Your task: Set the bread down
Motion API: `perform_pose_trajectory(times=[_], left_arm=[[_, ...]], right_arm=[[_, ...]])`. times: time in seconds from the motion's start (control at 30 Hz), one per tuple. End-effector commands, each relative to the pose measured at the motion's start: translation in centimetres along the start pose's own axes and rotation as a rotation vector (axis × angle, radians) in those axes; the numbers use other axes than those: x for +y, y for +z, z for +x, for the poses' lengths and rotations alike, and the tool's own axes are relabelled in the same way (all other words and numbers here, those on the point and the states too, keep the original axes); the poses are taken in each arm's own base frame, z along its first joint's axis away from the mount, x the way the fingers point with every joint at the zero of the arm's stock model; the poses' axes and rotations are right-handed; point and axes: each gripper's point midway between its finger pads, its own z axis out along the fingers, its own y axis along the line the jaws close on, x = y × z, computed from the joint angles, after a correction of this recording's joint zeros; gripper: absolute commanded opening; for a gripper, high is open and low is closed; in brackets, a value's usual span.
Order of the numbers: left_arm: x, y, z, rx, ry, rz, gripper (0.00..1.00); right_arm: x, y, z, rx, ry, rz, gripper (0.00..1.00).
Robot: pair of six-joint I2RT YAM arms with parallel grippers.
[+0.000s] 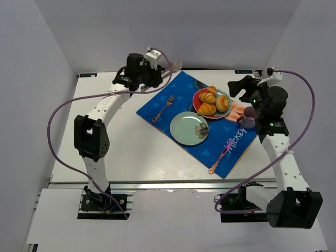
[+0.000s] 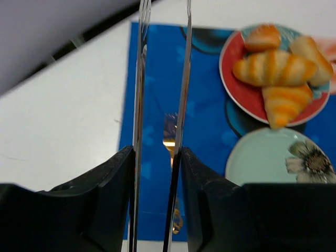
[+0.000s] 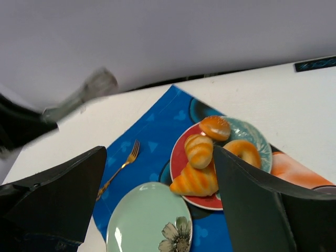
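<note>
White table, pale walls on three sides, and a blue Mickey placemat laid slantwise across the middle. At the mat's far end sits the red plate, and it is crowded. The bread, a deep-orange croissant roll, lies at the plate's edge nearest the green plate. It touches a paler croissant just behind it. A round bun takes the far side of the plate and a doughnut the right side.

The green plate, with a flower printed on it, sits just beside the red one on the mat. A gold fork lies on the mat to the left of both plates. A gold-handled knife lies down by the mat's near corner. A purple cup stands at the mat's right edge, close under the right arm.

Now the arms. The left tool hovers over the mat's far-left corner. Its black fingers are partly closed around a long clear object (the fork shows straight through it in the wrist view).

The right tool faces the red plate from the right side. Its black fingers are spread wide with nothing gripped, and it sits apart from the bread.
</note>
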Motion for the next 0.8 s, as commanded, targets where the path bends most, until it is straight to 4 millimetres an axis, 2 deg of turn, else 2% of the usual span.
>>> perform_pose_trajectory(times=[0.0, 0.03, 0.13, 0.2, 0.37, 0.5, 0.67, 0.77], left_arm=[[-2.3, -2.4, -1.1, -0.011, -0.017, -0.005, 0.49], [-2.7, -2.7, -0.6, -0.002, -0.027, -0.008, 0.50], [-4.2, -3.3, -0.2, 0.018, -0.049, 0.010, 0.49], [-5.0, -3.6, 0.5, 0.051, -0.056, -0.003, 0.50], [-7.0, -5.0, -1.1, 0.021, -0.133, -0.015, 0.49], [-8.5, -5.3, -2.0, 0.003, -0.212, 0.002, 0.50], [-11.3, -3.9, -1.3, 0.036, -0.290, 0.025, 0.50], [-12.9, -2.6, -0.8, 0.052, -0.339, 0.039, 0.50]], right_arm=[[0.7, -1.8, -6.1, -0.168, -0.013, 0.070, 0.89], [0.6, -2.6, -7.3, -0.209, -0.017, 0.100, 0.89], [0.1, -4.1, -9.4, -0.269, -0.007, 0.174, 0.89], [0.0, -5.0, -9.9, -0.275, 0.001, 0.205, 0.89], [-0.7, -6.0, -9.5, -0.281, 0.016, 0.250, 0.89], [-1.0, -6.4, -9.6, -0.277, 0.015, 0.272, 0.89], [-1.2, -7.3, -10.2, -0.310, 0.014, 0.303, 0.89], [-1.7, -7.7, -9.6, -0.291, 0.014, 0.331, 0.89]])
